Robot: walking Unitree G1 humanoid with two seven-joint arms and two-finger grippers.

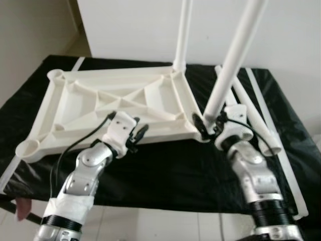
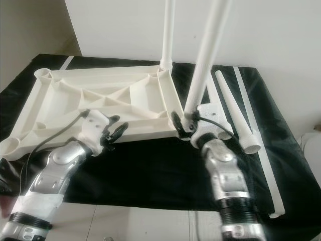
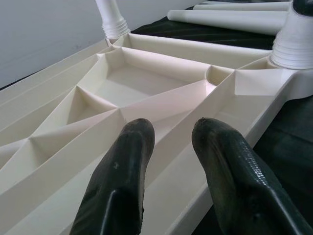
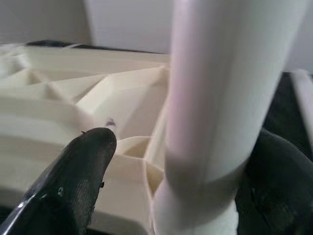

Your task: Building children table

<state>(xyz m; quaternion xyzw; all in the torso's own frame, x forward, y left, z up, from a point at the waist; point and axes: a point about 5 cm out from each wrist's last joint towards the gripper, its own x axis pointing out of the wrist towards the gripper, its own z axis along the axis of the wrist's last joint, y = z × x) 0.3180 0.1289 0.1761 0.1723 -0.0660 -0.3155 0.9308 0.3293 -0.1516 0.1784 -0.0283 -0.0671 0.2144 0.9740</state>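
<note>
Both silver arms reach forward and up from the lower edge. The left gripper (image 1: 140,133) points toward 2 o'clock, its two black fingers (image 3: 120,191) slightly parted. The right gripper (image 1: 208,128) points toward 11 o'clock, its fingers (image 4: 73,183) spread wide.

My fingers (image 3: 122,181) are black, rubbery, faintly pebbled. The tabletop (image 1: 100,100) is cream moulded plastic, smooth with a soft sheen; the leg (image 4: 215,98) between my right fingers is glossy white plastic. The cloth (image 1: 165,170) beneath looks black and matt.
</note>
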